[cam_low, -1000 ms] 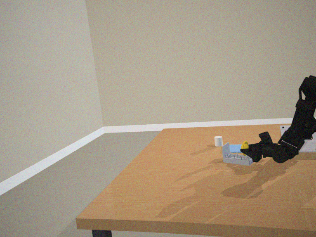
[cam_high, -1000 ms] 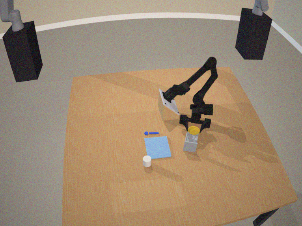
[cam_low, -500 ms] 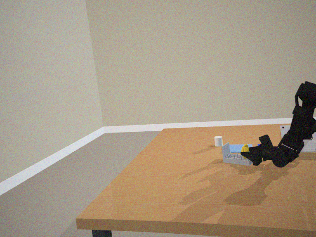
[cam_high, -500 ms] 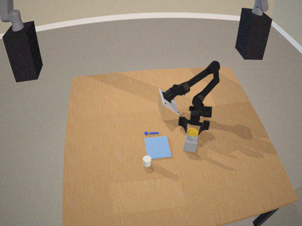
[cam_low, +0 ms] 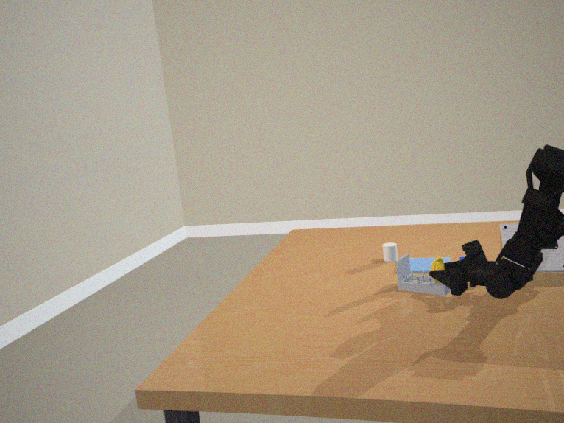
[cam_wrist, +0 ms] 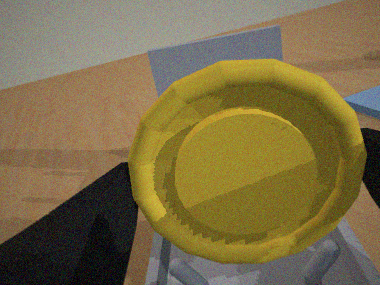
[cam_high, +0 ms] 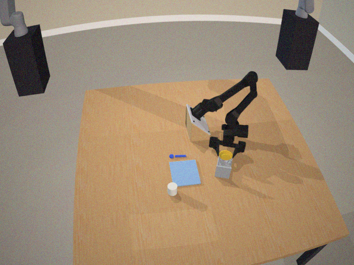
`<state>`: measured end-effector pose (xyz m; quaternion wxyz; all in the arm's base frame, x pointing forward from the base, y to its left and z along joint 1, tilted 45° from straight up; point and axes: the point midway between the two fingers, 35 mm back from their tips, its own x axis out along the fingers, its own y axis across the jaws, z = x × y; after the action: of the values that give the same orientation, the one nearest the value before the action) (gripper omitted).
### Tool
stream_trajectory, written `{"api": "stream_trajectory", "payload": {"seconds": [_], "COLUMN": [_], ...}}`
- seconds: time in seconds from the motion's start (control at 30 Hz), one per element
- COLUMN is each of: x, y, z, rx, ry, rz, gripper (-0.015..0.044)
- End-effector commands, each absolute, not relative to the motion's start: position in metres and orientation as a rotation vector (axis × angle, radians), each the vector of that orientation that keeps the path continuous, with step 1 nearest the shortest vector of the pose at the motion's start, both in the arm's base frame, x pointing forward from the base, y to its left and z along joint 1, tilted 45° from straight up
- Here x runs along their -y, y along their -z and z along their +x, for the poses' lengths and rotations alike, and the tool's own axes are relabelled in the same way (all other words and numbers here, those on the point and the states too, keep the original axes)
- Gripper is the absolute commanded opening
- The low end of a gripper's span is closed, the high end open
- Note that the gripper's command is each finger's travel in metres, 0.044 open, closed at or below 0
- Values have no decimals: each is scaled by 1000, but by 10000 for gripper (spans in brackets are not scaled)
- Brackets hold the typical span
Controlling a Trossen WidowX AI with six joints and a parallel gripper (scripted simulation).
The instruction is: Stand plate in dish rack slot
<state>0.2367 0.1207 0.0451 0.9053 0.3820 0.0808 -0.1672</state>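
Observation:
The yellow round plate (cam_high: 225,155) (cam_low: 437,264) (cam_wrist: 246,171) stands nearly upright, its face toward the wrist camera. My gripper (cam_high: 226,156) (cam_wrist: 240,158) is shut on the plate, one black finger at each side of its rim. The grey dish rack (cam_high: 223,172) (cam_low: 423,287) (cam_wrist: 220,56) stands on the table, with a tall panel at the end away from the arm. The plate is over the rack's end nearest the arm. Short rails show below its lower rim in the wrist view. Fingers and plate hide whether that rim sits in a slot.
A light blue square board (cam_high: 185,172) (cam_low: 429,263) (cam_wrist: 367,101) lies beside the rack, with a white cylinder (cam_high: 172,189) (cam_low: 389,251) at its corner. A small blue object (cam_high: 180,155) lies near the board. A slanted white-topped block (cam_high: 200,124) stands close to the arm.

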Motion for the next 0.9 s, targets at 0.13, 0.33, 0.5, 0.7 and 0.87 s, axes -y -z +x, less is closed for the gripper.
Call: {"api": "stream_trajectory", "payload": {"seconds": [0.13,0.33,0.5,0.7,0.87], "x": [-121,-121,-112,-86,-62], "y": [-45,-45,-59,-90,-117], "z": [237,237,241,247,250], "rx": [-167,-167,-176,-184,-176], "ry": [345,345,353,361,356], "rz": [789,789,790,790,783], "gripper": [400,400,400,400,400]}}
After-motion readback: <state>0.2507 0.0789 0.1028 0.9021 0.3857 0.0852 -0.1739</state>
